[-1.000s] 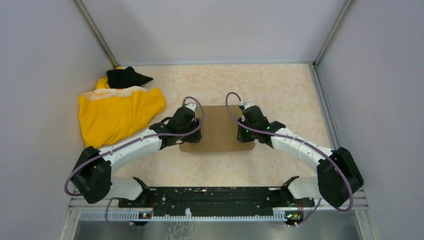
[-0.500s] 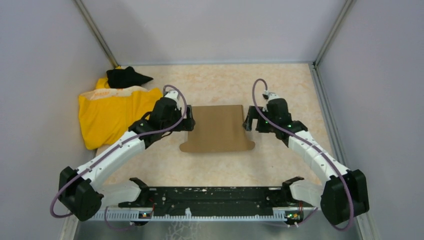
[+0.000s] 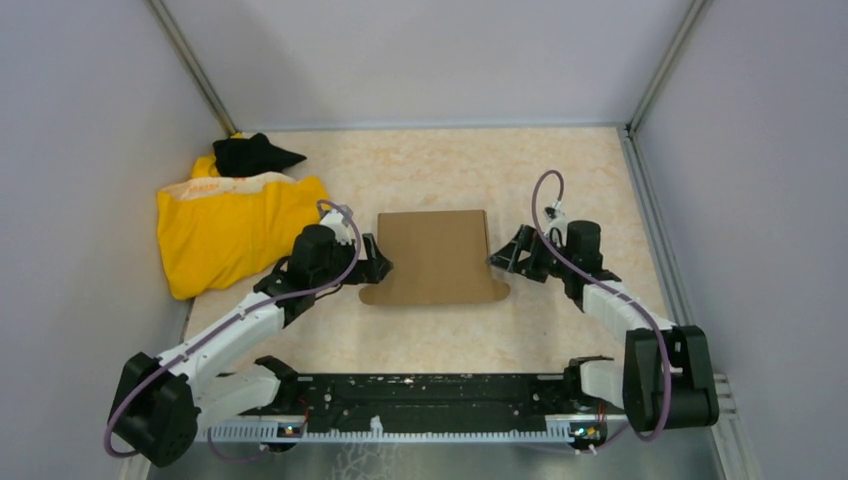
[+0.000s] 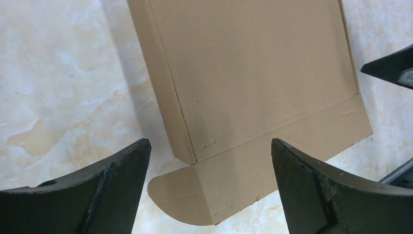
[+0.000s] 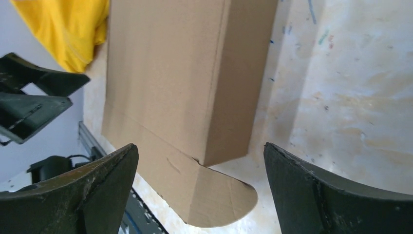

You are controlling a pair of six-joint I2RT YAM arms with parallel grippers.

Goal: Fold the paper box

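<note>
The left gripper [image 3: 379, 264] and right gripper [image 3: 503, 259] stand spread, empty, beside the box [image 3: 436, 252]; I would lift its near flap [image 3: 436, 293] evenly by both corners.

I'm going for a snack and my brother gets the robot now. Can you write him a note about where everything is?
Plain brown cardboard box: lying on the beige marbled table, centred between the arms.
Left gripper: open, beside the box's left side, holding nothing.
Right gripper: open, beside its right side, holding nothing.
Done: it looks like a shallow closed box, top panel down.
Left: near flap with rounded ears lies flat, seemingly untucked; probably fold it in.
Crumpled yellow cloth: far left.
</note>
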